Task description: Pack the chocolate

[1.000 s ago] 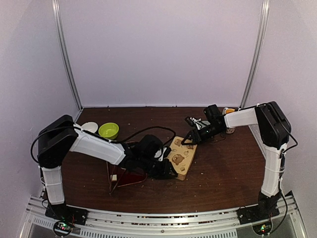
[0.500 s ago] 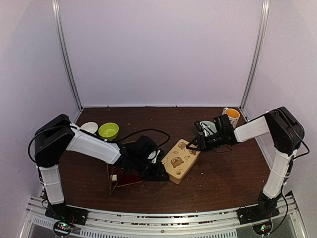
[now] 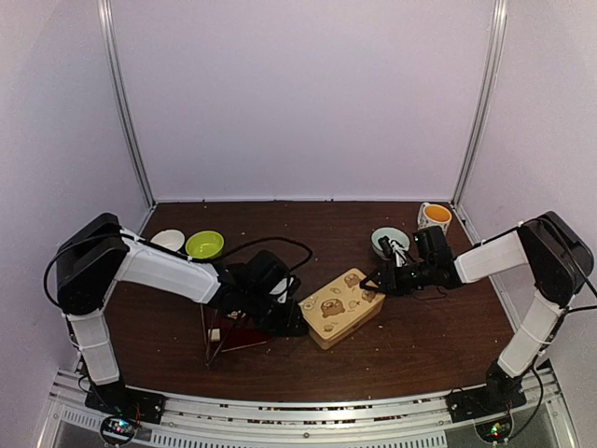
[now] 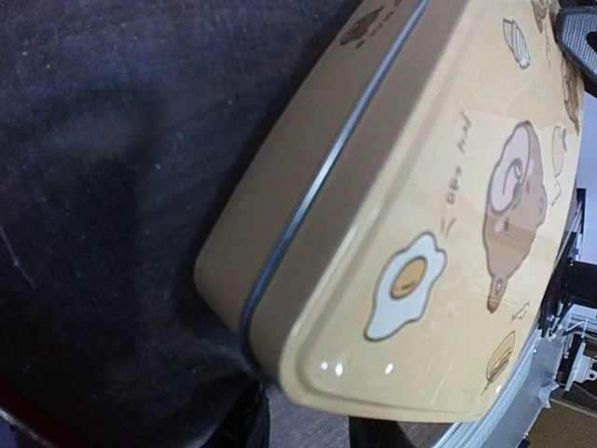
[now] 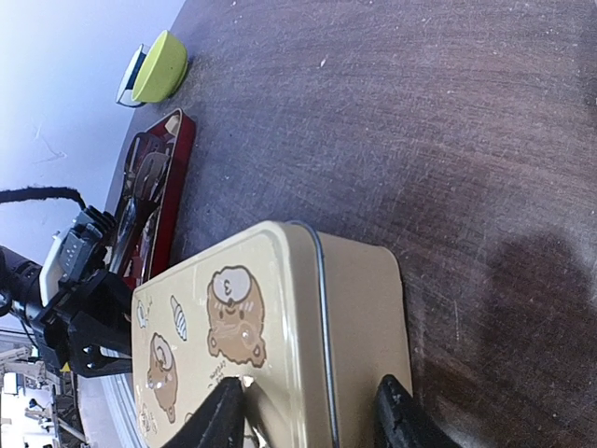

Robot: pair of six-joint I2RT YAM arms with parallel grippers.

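No chocolate shows in any view. A closed beige box with brown bear pictures on its lid lies mid-table; it also fills the left wrist view and the right wrist view. My right gripper straddles the box's right end, one finger on the lid and the other against the side wall. My left gripper sits at the box's near-left corner. Only its dark fingertips show, a narrow gap apart, with the corner just beyond them.
A red tray with a wire frame lies under the left arm, a small cream cube inside it. A green bowl and a white bowl stand back left. A grey-green bowl and an orange mug stand back right.
The right gripper has pulled the box's far end rightward and toward the front, turning the box. The left gripper has drawn back a little to the left. The grey-green bowl is uncovered.
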